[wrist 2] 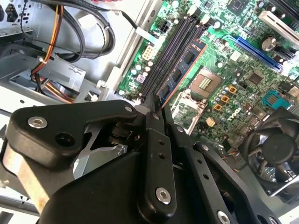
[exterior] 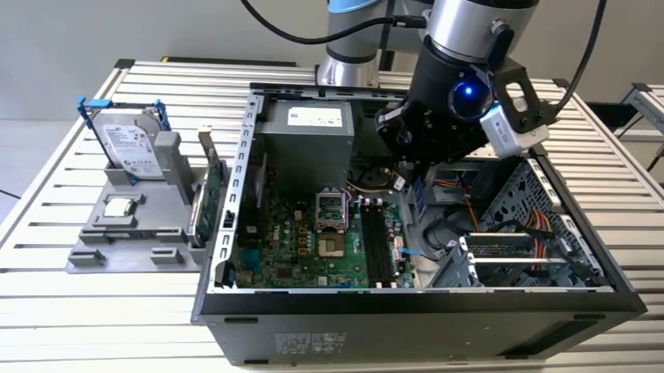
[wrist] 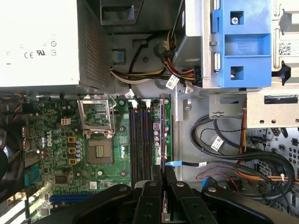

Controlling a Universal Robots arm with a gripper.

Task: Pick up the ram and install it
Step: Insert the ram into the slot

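The ram (wrist 2: 180,74) is a thin dark stick with blue chips and an orange edge. My gripper (wrist 2: 153,106) is shut on one end of it. In the first wrist view the ram (wrist: 162,133) runs lengthwise along the black memory slots (wrist: 140,140), on their side nearest the drive cage, with the gripper (wrist: 163,176) pinching its near end. I cannot tell whether the stick touches a slot. In the exterior view the gripper (exterior: 403,172) reaches down into the open computer case (exterior: 415,311), above the far end of the memory slots (exterior: 375,249).
The motherboard has an open processor socket (exterior: 330,225) beside the slots, and the power supply (exterior: 306,148) stands behind it. Cables and a drive cage (exterior: 529,233) crowd the exterior view's right. A grey tray (exterior: 99,260) at its left carries a hard drive (exterior: 133,148), a chip (exterior: 121,206) and a green card (exterior: 213,194).
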